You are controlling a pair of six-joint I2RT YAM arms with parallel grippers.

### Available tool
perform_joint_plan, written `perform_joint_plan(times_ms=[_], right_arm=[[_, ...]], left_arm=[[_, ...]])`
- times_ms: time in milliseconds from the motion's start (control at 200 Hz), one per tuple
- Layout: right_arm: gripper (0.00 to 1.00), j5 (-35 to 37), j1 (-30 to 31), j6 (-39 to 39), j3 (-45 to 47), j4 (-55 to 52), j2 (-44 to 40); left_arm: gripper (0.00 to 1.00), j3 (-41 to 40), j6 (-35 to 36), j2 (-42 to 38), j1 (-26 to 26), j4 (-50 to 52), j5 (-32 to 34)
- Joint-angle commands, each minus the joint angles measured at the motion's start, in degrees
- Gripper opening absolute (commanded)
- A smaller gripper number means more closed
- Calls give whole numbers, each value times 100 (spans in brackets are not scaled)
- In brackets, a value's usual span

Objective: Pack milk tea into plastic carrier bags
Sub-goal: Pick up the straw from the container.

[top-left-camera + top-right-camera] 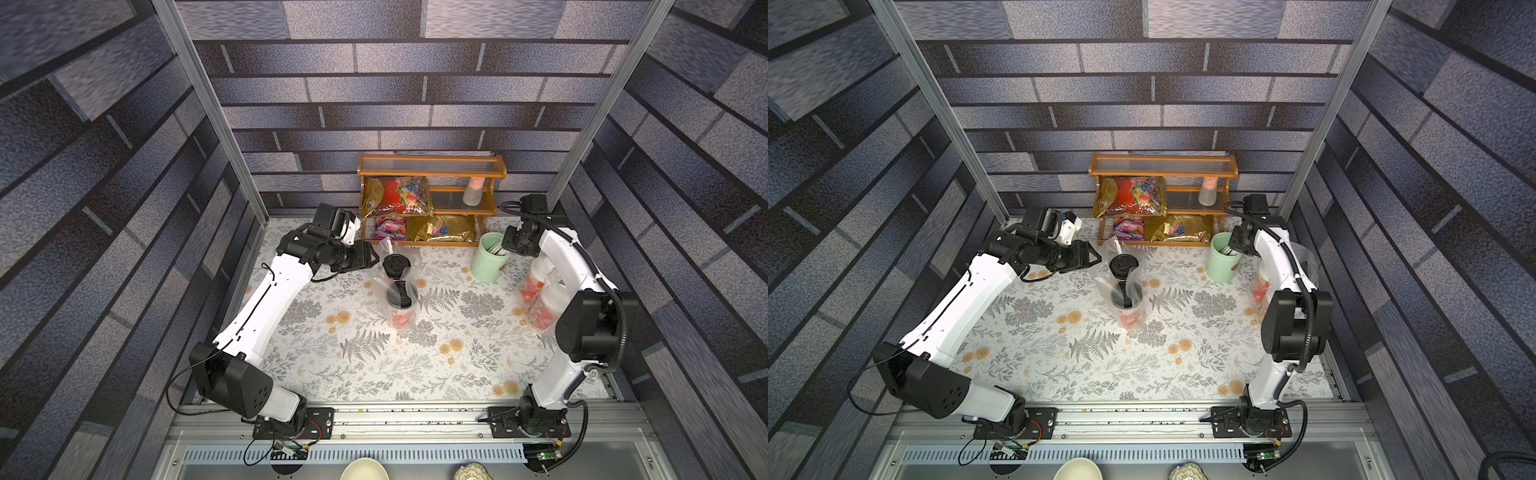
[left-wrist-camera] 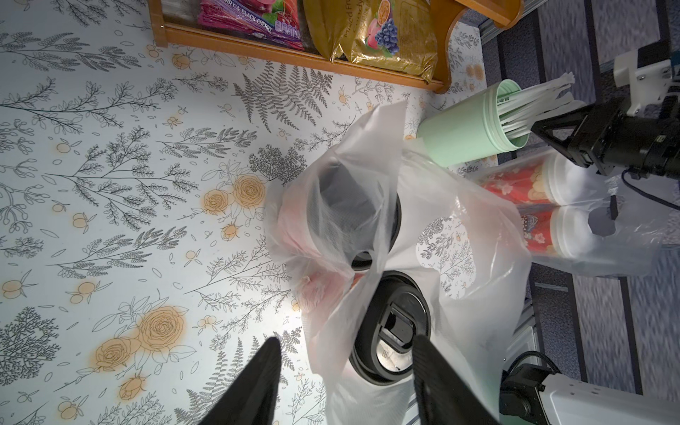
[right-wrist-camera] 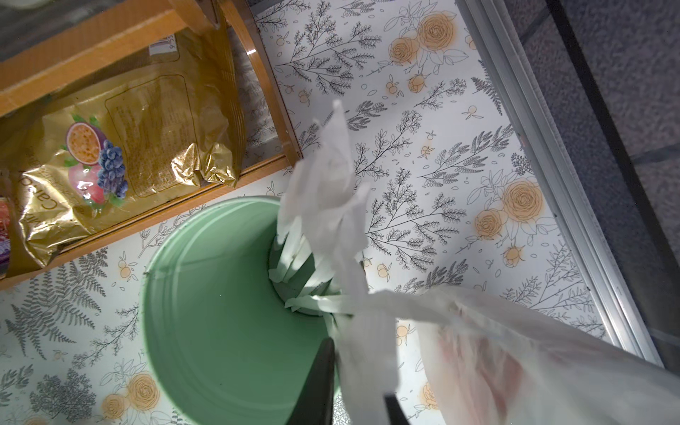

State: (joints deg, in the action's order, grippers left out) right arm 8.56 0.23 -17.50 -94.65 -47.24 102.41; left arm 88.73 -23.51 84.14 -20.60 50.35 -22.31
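Two black-lidded milk tea cups [image 1: 400, 305] [image 2: 393, 327] stand mid-table inside a clear plastic carrier bag [image 1: 384, 253] [image 2: 460, 294]. My left gripper [image 1: 375, 258] [image 2: 346, 340] is open just left of that bag; in the left wrist view its fingers flank the bag's edge and the nearer black lid. Two white-lidded milk tea cups [image 1: 536, 291] [image 2: 530, 184] sit in a second carrier bag [image 2: 607, 254] [image 3: 515, 349] under my right arm. My right gripper [image 1: 506, 246] [image 3: 358, 369] hangs over the green cup [image 3: 220, 294], closing on a white straw [image 3: 364, 353].
A wooden rack [image 1: 432, 166] with snack packets [image 1: 397, 195] and a pink-capped bottle [image 1: 473, 191] stands at the back. The pale green cup of straws [image 1: 488, 262] is in front of its right end. A metal frame rail [image 3: 552, 165] borders the table on the right.
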Motion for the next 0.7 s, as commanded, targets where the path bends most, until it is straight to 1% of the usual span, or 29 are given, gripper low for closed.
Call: perform_joint_plan(times_ms=[0,135,336,521,696], right_arm=[[13,61,-14,-3,-37,-29,-152],[8,-38,-12,-15,-7,-116,-436],[7,14,-6,62,-256,-448,-843],[5,-4,71,118,-735,-863,-1201],[5,67,442,216,-1455,-1396,-1519]], left_arm=[[59,-69,-79,-213,-24,-33,-47],[59,-49,-83,-214,-49,-25,-41],[60,-57,-87,-275,-60,10,38],[61,68,-67,-356,-119,209,131],[64,65,-140,-723,-215,490,479]])
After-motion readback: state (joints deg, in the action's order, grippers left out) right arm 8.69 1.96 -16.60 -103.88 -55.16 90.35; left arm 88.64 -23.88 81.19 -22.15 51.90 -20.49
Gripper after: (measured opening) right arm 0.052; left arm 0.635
